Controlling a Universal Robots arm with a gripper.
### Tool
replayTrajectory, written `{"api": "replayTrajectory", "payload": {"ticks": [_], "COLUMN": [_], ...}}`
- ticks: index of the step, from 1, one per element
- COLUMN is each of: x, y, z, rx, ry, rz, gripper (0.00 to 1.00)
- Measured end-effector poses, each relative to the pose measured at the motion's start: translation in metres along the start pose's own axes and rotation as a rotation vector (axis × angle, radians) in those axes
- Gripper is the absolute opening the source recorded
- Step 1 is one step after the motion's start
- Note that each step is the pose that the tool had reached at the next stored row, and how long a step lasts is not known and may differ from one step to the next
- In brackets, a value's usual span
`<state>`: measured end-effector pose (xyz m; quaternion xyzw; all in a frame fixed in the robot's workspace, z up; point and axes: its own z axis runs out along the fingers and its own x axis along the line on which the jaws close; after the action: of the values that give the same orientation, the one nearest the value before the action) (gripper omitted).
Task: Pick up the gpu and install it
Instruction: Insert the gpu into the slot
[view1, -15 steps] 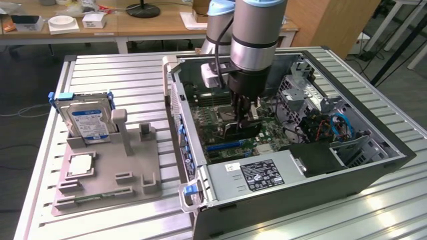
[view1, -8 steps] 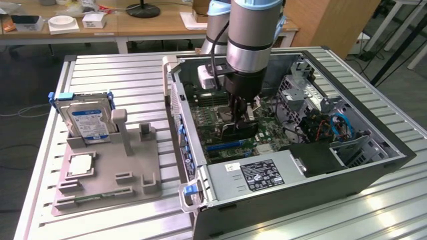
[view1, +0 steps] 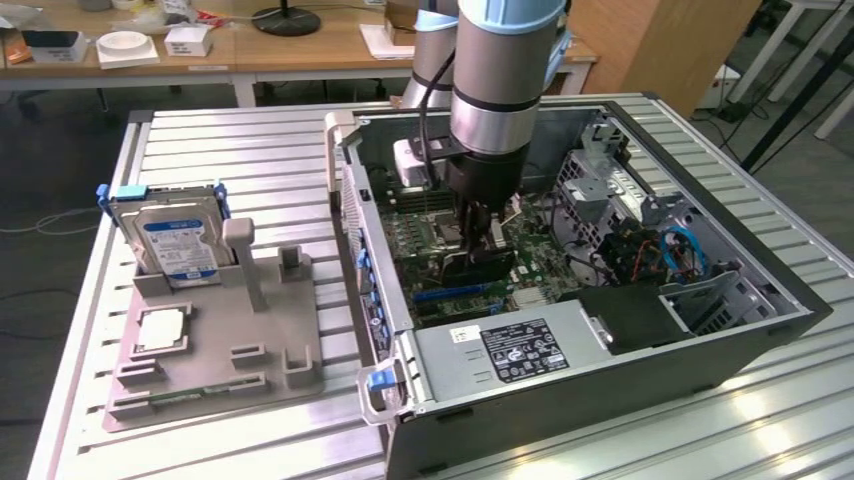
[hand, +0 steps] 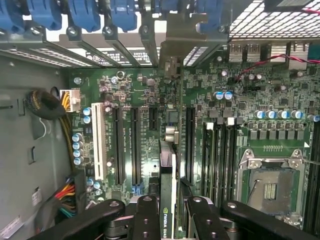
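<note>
At the exterior view's left, a grey holder tray lies on the slatted metal table. A silver hard drive with a blue label stands upright at the tray's far end. A square processor chip lies flat nearer the lower left of the frame, and a narrow green memory stick sits along the tray's near edge. Toward the middle of the frame is the open computer case, and the robot arm reaches straight down into it from the top of the frame. The gripper is deep inside the case, over the green motherboard. Its two black fingers are closed narrowly on the gpu, which is pinched edge-on between them. In the wrist view the card stands on edge just above the row of long black expansion slots, lined up with them, though whether its edge touches a slot cannot be told. At the case's near corner sits the power supply with its printed label. Blue cables loop at the exterior view's right.
</note>
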<state>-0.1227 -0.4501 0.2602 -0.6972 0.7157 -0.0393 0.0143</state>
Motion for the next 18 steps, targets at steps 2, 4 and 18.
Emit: {"api": "replayTrajectory", "payload": {"ticks": [2, 4, 18], "x": [-0.0001, -0.0001, -0.0002], "y": [0.0001, 0.0007, 0.0025], "z": [0.0015, 0.0032, 0.0051], "rx": [0.0000, 0.0001, 0.0002], "ry": [0.0001, 0.0002, 0.0000], "rz": [0.000, 0.000, 0.000], "gripper": [0.26, 0.26, 0.26]}}
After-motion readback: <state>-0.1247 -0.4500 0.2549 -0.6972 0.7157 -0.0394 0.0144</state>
